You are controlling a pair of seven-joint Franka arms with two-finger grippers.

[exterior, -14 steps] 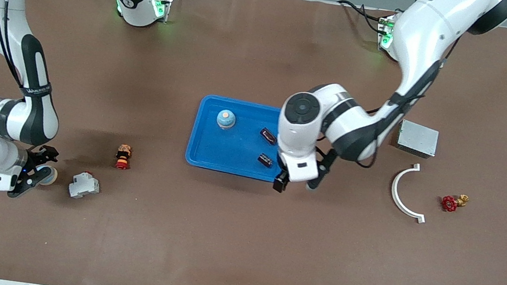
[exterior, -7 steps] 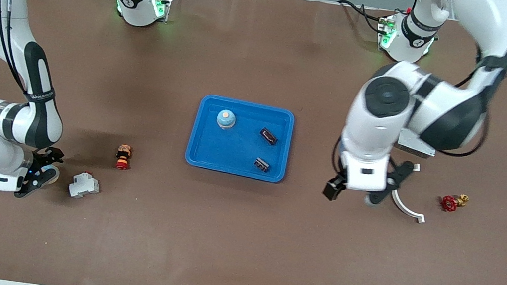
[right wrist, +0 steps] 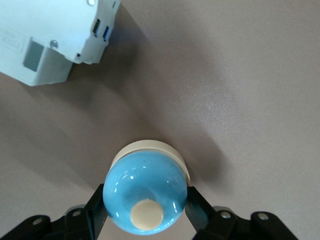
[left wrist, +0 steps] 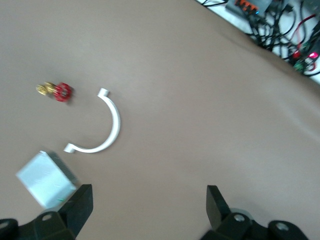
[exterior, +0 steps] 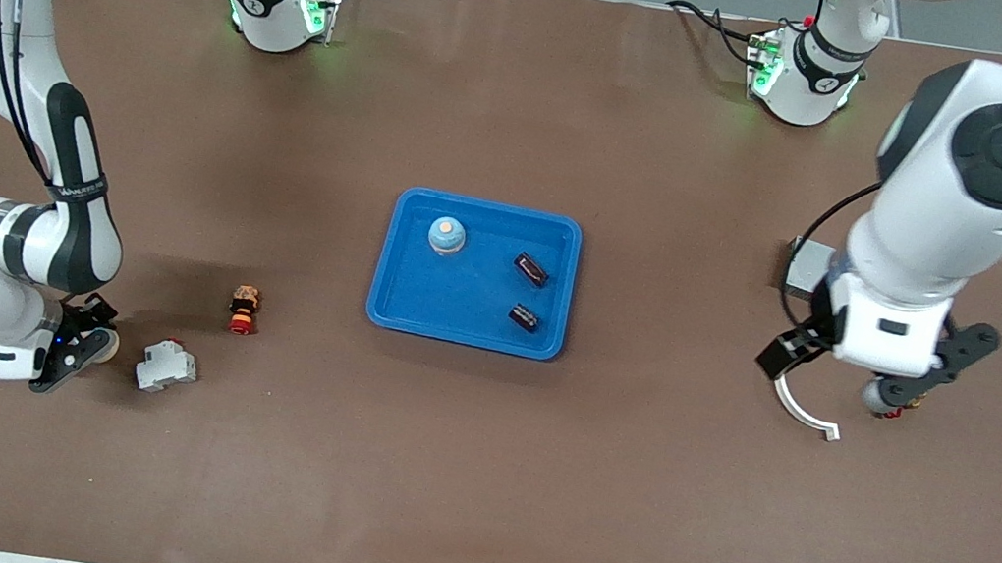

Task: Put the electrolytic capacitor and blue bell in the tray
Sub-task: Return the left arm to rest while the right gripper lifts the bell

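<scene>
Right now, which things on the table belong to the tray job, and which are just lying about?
Job:
- tray
- blue bell and two capacitors in it
- second blue bell, right gripper closing on it

Lying about:
- white breaker
- red button
- white clip
- red valve
- grey box

Bright-blue tray (exterior: 395, 298), light-blue bell (right wrist: 145, 198) with cream base, white curved bracket (left wrist: 106, 131), red valve handle (left wrist: 63, 91), brown table (exterior: 472, 476)

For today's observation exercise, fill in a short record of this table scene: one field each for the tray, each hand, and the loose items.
tray: blue, holds one blue bell and two dark capacitors
right hand: closing on a second blue bell, beside a white switch block
left hand: open, empty, over a white curved clip
loose items: red valve, grey box, small figure
</scene>
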